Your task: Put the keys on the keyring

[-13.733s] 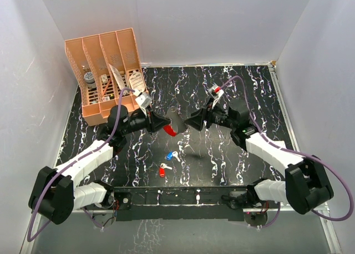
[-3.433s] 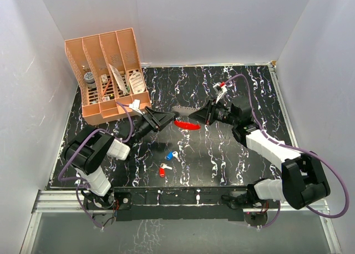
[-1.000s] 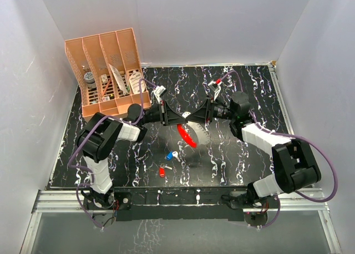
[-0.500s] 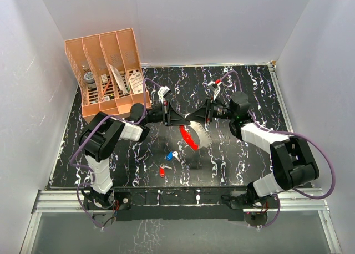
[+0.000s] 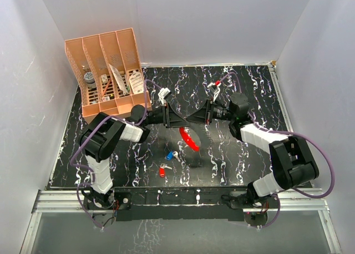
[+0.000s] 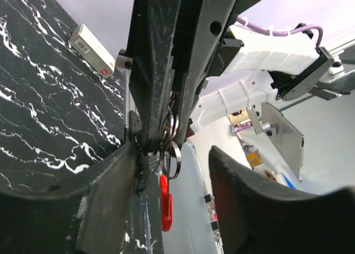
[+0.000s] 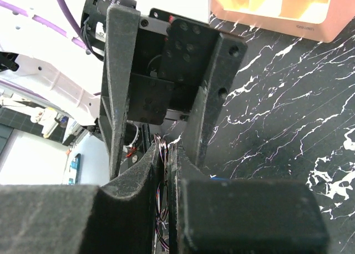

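Note:
The keyring (image 5: 189,138) hangs above the middle of the black marble table (image 5: 249,87), its red curved strip pointing down. My right gripper (image 5: 192,119) is shut on its metal rings (image 6: 171,156); the pinched rings (image 7: 165,154) show between its pads. My left gripper (image 5: 180,121) is open, its fingers (image 6: 105,209) straddling the right gripper's tips without touching the ring. The red strip (image 6: 165,203) dangles between them. Two keys lie on the table in front: the blue-headed key (image 5: 170,155) and the red-headed key (image 5: 162,171).
An orange slotted organiser (image 5: 108,71) holding small items stands at the back left. White walls close in the table on three sides. The arm bases sit along the near rail (image 5: 177,196).
My left gripper has opened and let go of the keyring. My right gripper has closed on the rings and now holds the keyring alone. The keys have not moved.

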Tool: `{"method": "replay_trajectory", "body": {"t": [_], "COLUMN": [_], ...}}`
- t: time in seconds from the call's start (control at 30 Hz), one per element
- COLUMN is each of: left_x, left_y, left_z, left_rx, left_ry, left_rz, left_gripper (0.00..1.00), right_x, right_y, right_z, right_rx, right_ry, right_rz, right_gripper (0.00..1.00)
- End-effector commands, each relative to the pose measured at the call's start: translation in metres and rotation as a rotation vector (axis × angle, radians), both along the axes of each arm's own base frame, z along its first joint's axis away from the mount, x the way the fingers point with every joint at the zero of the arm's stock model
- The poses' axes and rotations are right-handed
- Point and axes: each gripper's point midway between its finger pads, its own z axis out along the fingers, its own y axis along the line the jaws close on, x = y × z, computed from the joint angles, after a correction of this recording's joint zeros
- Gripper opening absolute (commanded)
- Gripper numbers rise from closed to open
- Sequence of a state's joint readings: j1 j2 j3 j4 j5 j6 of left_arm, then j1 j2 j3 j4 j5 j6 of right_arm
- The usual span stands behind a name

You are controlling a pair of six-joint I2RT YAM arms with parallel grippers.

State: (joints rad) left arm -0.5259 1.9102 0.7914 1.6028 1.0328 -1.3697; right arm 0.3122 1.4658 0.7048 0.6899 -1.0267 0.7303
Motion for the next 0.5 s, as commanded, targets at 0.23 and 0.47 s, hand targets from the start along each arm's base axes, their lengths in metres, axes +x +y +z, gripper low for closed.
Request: {"method": "replay_trajectory", "body": {"t": [0.23,0.47], "left_x": [0.016,0.035], "left_y": [0.036,0.063], "left_z": [0.001,0.003], "left_rx": [-0.071,-0.093], "left_ry": [-0.042,-0.003], "left_rz": [0.202,0.383], "left_gripper": [0.6,0.6], "right_x": [0.01,0.022], "right_y": [-0.01,-0.03], "right_z": [0.008,0.006], "right_rx": [-0.092,-0.187], "right_ry": [-0.142,-0.2], "right_rz": [-0.114,-0.291], "right_gripper": [0.0,0.0]}}
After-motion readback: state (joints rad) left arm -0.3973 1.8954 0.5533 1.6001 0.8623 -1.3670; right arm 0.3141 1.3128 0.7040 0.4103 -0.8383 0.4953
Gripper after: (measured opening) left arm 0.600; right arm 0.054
